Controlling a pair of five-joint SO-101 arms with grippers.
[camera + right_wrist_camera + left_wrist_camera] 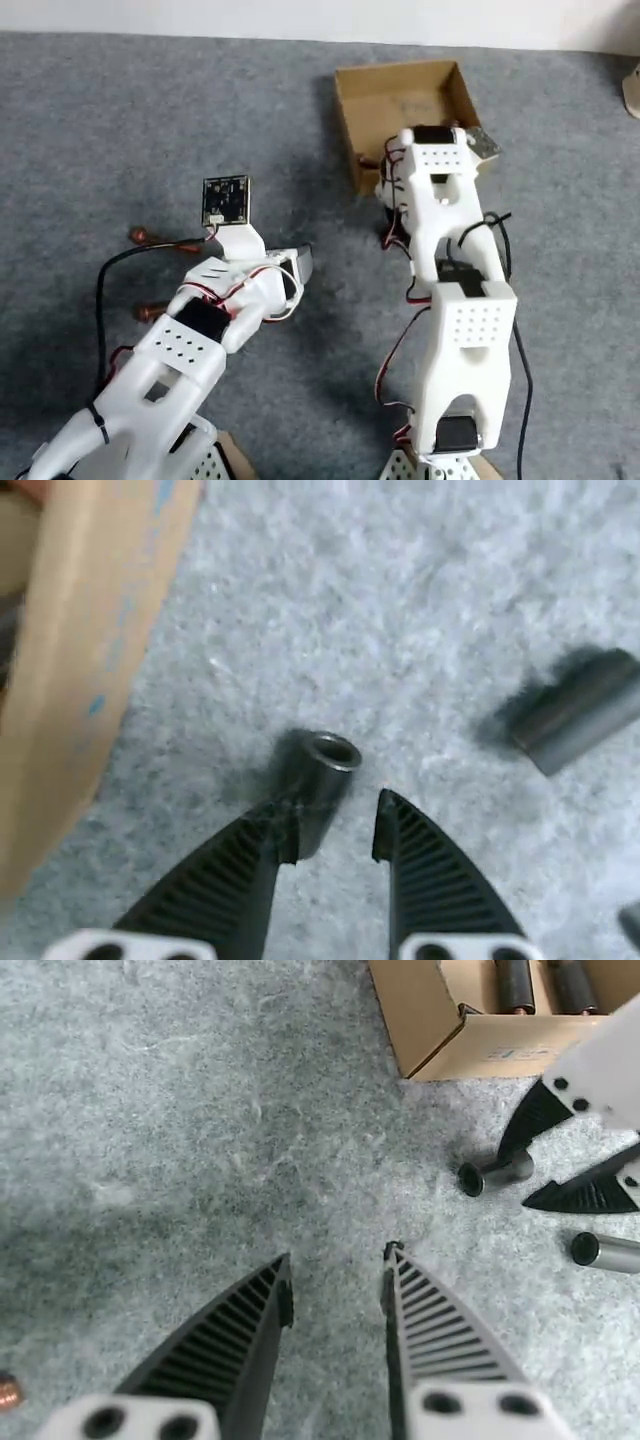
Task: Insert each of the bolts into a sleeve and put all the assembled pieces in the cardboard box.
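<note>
While both arms hang over grey table (100, 120), high view: cardboard box (400, 100) near far edge, two bolts (138, 236) toward left edge. Left wrist view: left gripper (337, 1270) partly open, empty; dark pieces (515, 982) inside box. Right wrist view: right gripper (335, 825) parted around sleeve (325, 770) beside box, sleeve touching one finger, unclamped; second sleeve (580, 710) near.

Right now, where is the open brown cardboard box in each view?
High view: brown cardboard box top centre, ahead of the right arm.
Left wrist view: beyond the right gripper, dark cylinders inside.
Right wrist view: its wall beside the nearer dark sleeve.
Shared landmark: right arm and its gripper.
</note>
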